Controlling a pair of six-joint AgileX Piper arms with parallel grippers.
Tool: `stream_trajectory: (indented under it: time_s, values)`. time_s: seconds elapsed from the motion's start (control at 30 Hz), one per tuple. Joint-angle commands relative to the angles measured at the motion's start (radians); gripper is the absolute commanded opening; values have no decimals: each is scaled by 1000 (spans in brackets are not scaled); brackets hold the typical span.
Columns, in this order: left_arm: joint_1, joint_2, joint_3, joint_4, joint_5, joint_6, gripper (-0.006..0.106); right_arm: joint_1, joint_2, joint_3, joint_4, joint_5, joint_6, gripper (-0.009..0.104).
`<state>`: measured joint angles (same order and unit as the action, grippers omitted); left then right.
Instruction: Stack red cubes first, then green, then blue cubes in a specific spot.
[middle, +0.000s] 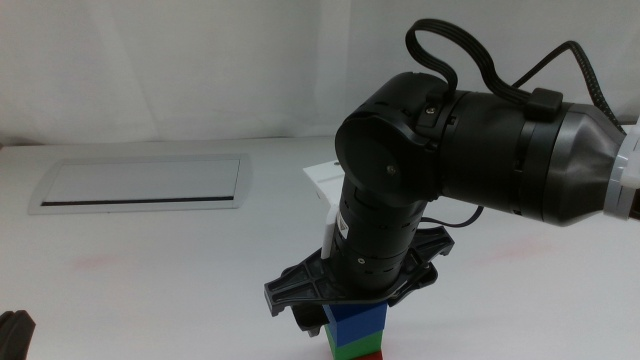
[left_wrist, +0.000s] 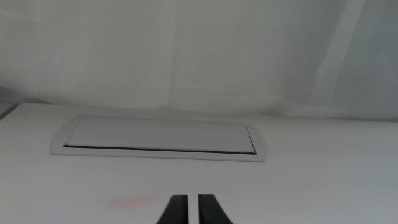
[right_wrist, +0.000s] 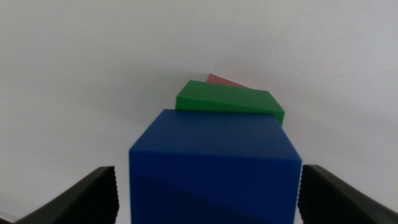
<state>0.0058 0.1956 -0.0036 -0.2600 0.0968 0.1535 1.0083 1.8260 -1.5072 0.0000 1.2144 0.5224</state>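
Note:
The three cubes stand stacked at the table's near edge: the blue cube (middle: 356, 318) on the green cube (middle: 349, 346), and a sliver of the red cube (middle: 373, 355) at the bottom. My right gripper (middle: 345, 312) reaches straight down over the stack. In the right wrist view its jaws straddle the blue cube (right_wrist: 211, 168), open and a little apart from its sides; the green cube (right_wrist: 227, 99) and the red cube (right_wrist: 221, 79) peek out beneath. My left gripper (left_wrist: 193, 210) waits shut and empty at the near left corner (middle: 14, 333).
A grey flush cover plate (middle: 142, 185) lies in the table at the back left, also in the left wrist view (left_wrist: 158, 137). A white mount (middle: 325, 185) sits on the right arm. The right arm's bulk hides the table's centre right.

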Motion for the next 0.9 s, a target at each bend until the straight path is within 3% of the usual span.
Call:
stream_trajectory:
  time_s: [0.0, 0.1, 0.2, 0.43, 0.6, 0.73, 0.87]
  values:
    - [3, -2, 41, -8, -17, -4, -3, -1, -2, -5, 0, 9, 0, 79]
    - [3, -2, 41, -8, -17, -4, -3, -1, -6, -7, -12, 13, -2, 79]
    - [3, -2, 41, -8, -17, -4, -3, -1, -25, -34, -74, 38, -8, 79]
    - [3, -2, 41, -8, -17, -4, -3, -3, -29, -142, -103, 81, -61, 79]
    - [3, -2, 41, -8, -17, -4, -3, -26, -33, -229, -241, 82, -90, 79]
    - [3, -2, 41, -8, -17, -4, -3, -148, -49, -250, -239, 8, -174, 79]
    - [3, -2, 41, -8, -15, -4, -3, -307, -67, -250, -181, -69, -254, 79]
